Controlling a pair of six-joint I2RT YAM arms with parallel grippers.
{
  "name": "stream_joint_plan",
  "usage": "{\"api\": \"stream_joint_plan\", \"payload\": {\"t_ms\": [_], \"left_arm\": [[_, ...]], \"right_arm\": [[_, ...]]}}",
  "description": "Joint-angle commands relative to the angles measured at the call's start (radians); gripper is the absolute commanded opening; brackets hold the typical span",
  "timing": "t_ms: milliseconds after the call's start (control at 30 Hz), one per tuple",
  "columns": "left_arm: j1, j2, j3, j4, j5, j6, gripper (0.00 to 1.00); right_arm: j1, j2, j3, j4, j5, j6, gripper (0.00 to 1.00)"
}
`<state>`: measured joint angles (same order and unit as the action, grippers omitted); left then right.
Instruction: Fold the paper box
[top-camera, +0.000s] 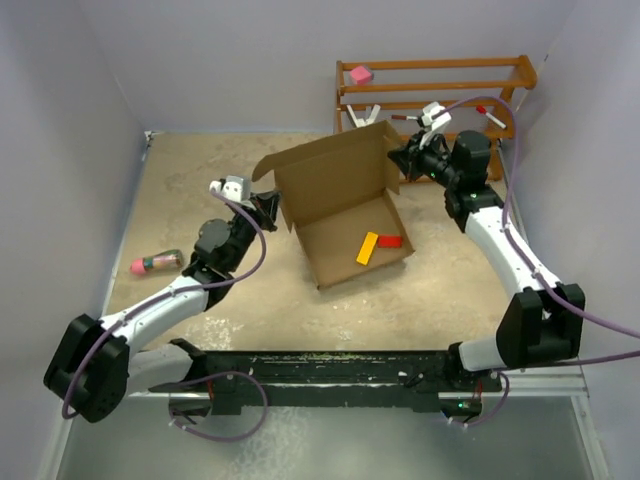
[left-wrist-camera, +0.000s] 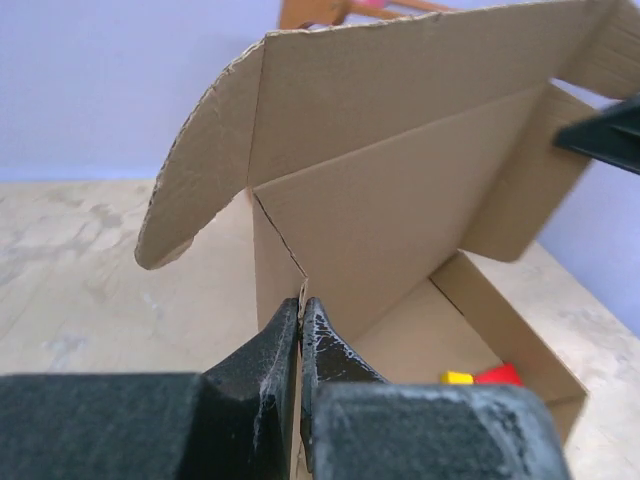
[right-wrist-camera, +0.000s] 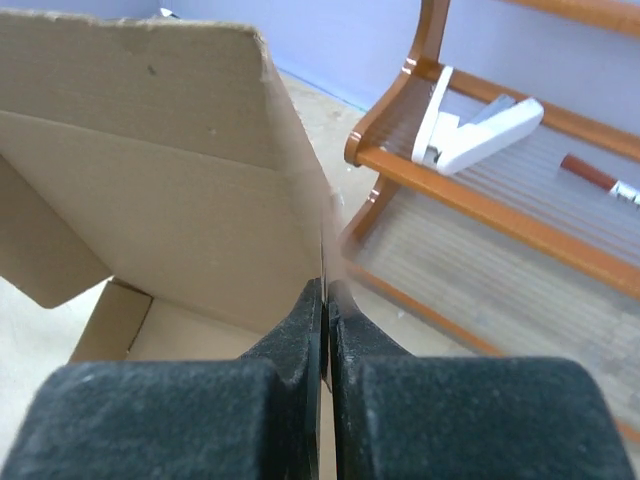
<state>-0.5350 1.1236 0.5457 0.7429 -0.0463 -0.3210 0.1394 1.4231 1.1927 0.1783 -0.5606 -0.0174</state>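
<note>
mid-fold: left gripper (left-wrist-camera: 301, 305), right gripper (right-wrist-camera: 326, 285) jaws clenched on opposite edges of paper box (top-camera: 330, 245), lid (top-camera: 335, 180) upright; next move likely lowers lid with both arms together.

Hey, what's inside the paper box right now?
A yellow block and a red block lie side by side on the paper box floor. The near wall covers a thin strip of that floor.

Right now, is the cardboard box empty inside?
No, a yellow block and a red block lie side by side on the floor of the open paper box.
</note>
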Motion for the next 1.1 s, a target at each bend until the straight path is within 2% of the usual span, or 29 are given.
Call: {"api": "stream_joint_plan", "payload": {"t_ms": [0, 100, 300, 600, 1067], "left_arm": [[-0.072, 0.035, 0.012, 0.034, -0.298, 0.000, 0.04], [-0.082, 0.076, 0.044, 0.006, -0.401, -0.039, 0.04], [-0.135, 0.187, 0.164, -0.074, -0.432, -0.052, 0.04], [-0.217, 0.184, 0.134, -0.125, -0.493, -0.074, 0.04], [-0.386, 0.111, -0.040, -0.104, -0.665, -0.153, 0.04]], "right_arm": [[0.048, -0.051, -0.153, 0.208, 0.097, 0.155, 0.00], [0.051, -0.095, -0.271, 0.332, 0.113, 0.203, 0.00], [0.059, -0.034, -0.301, 0.420, 0.150, 0.315, 0.00], [0.071, -0.055, -0.357, 0.471, 0.201, 0.501, 0.00], [0.087, -0.190, -0.490, 0.273, 0.182, 0.401, 0.00]]}}
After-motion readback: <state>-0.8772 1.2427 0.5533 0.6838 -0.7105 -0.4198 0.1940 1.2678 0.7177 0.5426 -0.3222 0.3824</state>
